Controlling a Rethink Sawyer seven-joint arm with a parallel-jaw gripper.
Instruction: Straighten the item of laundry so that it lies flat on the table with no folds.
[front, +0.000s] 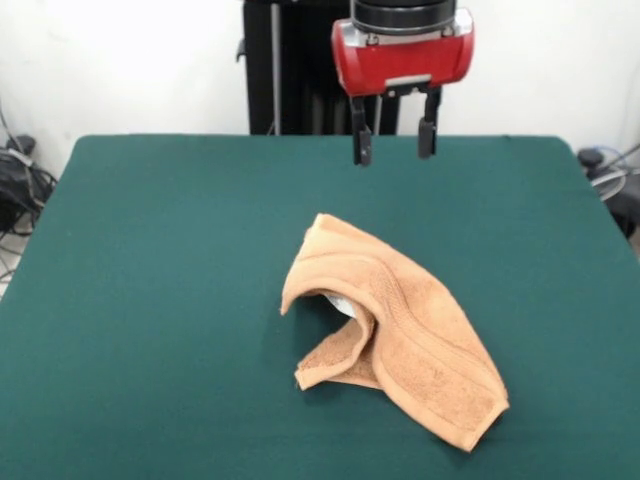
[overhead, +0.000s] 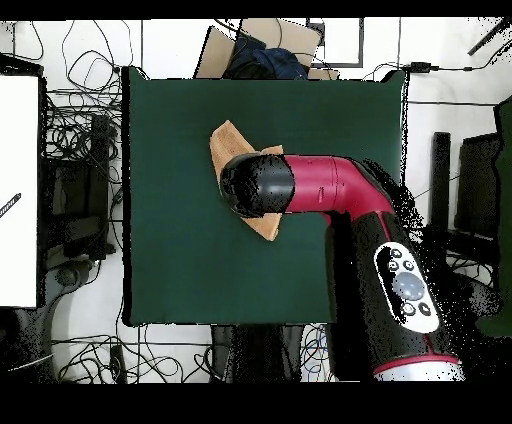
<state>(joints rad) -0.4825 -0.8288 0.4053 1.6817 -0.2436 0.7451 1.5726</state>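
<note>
The red-and-black gripper hangs above the dark green felt bench, fingers apart and empty; the peach-orange terry towel lies near its middle, still folded over itself, unflattened.

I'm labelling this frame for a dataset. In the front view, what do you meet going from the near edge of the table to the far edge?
Towel, folded and bunched, with a white tag showing under its raised fold, and the open gripper hanging above it, touching nothing → bare green table.
</note>
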